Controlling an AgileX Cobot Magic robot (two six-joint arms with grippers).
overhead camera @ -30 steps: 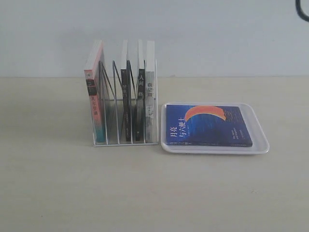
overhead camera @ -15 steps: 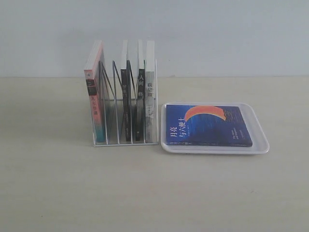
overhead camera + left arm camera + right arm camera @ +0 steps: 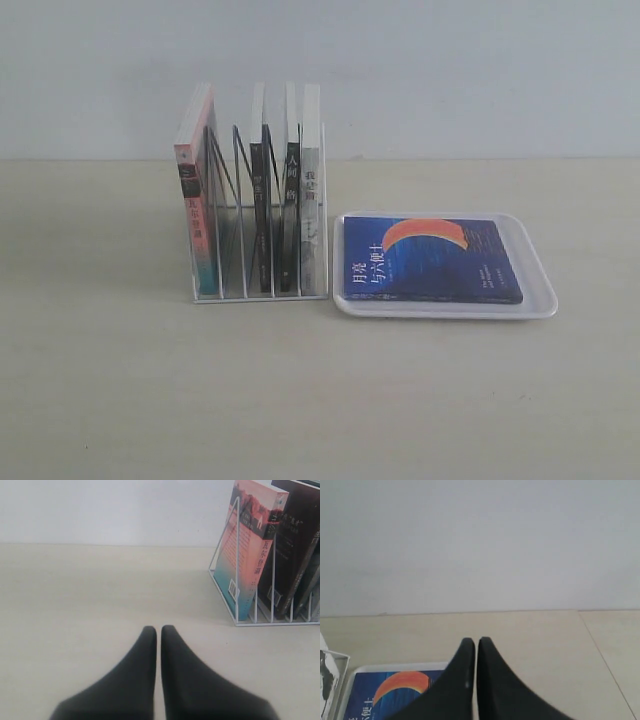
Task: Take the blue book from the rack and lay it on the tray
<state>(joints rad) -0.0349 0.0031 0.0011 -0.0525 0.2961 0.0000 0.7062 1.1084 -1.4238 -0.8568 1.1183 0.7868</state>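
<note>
Right gripper [image 3: 476, 640]: fingers pressed together with nothing between them, held clear of the tray with no contact. Left gripper [image 3: 159, 628]: likewise closed and empty, over bare table to the left of the rack [image 3: 260, 297]. The blue book [image 3: 432, 260] lies flat, cover up, wholly inside the rim of the tray [image 3: 541, 300], just right of the rack. One rack slot stands vacant beside the pink-and-teal book [image 3: 196, 210]. Judgement: placement looks complete, so neither gripper has anything to hold.

Open table [image 3: 320, 400] all around; only obstacles the rack [image 3: 232, 296] of upright books [image 3: 290, 190] just beside the tray [image 3: 540, 290]
</note>
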